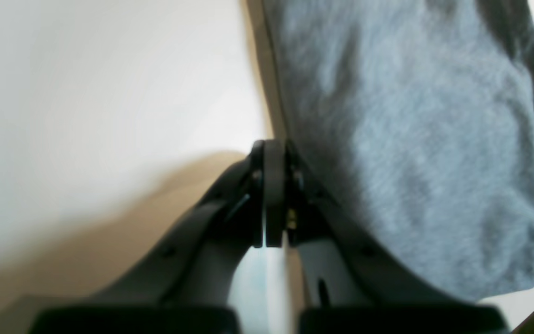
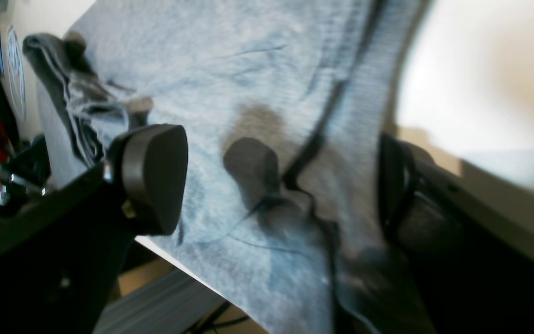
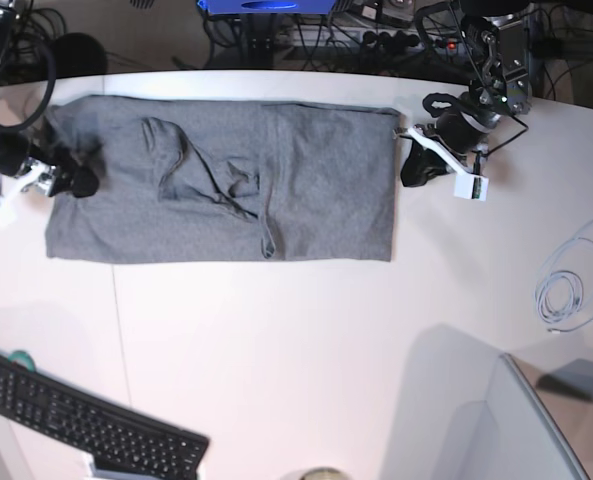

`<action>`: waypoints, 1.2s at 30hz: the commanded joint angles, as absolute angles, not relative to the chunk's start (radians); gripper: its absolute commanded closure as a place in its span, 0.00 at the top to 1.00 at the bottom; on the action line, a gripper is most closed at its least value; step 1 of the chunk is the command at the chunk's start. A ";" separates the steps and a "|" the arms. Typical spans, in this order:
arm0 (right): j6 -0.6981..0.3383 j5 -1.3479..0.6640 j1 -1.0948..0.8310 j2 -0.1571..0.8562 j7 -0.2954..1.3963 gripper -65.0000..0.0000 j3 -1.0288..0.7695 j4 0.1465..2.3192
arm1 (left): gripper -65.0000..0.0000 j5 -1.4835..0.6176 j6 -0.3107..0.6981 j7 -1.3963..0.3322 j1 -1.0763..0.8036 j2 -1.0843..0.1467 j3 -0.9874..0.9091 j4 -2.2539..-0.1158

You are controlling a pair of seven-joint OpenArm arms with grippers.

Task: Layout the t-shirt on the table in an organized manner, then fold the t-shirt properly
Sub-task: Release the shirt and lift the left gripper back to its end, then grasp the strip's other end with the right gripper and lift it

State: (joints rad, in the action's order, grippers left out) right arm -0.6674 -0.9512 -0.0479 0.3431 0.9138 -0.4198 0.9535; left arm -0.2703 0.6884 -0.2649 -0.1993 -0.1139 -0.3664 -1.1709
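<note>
While the t-shirt (image 3: 276,180) lies partly folded on the table (image 3: 296,340), we judge folding underway. Left gripper (image 1: 274,195) pinched empty beside it; right gripper (image 2: 276,181) spread wide over cloth, next needing an edge.

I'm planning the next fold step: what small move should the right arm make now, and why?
Probably lower and close the right gripper on the t-shirt edge beneath it. Its jaws stand open over the cloth at one end, gripping nothing. The left gripper is shut beside the other end, above the table.
</note>
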 commanded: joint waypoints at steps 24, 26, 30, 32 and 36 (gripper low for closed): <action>-0.667 -0.941 0.002 0.328 0.835 0.05 -0.369 0.970 | 0.00 -0.288 0.698 -0.223 -0.166 -0.124 -0.305 -1.178; -0.667 -0.941 0.002 0.328 0.840 0.00 -0.369 0.992 | 0.00 -0.288 0.698 -0.225 -0.162 -0.124 -0.295 -1.178; -0.661 -0.941 -0.010 0.325 0.880 0.00 -0.369 1.096 | 0.00 -0.288 0.698 -0.225 -0.157 -0.124 -0.295 -1.181; -0.621 -0.941 -0.025 0.305 0.914 0.01 -0.369 1.165 | 0.00 -0.288 0.698 -0.226 -0.157 -0.122 -0.295 -1.185; -0.513 -0.941 -0.062 0.259 0.967 0.01 -0.371 1.345 | 0.00 -0.288 0.698 -0.226 -0.159 -0.124 -0.295 -1.187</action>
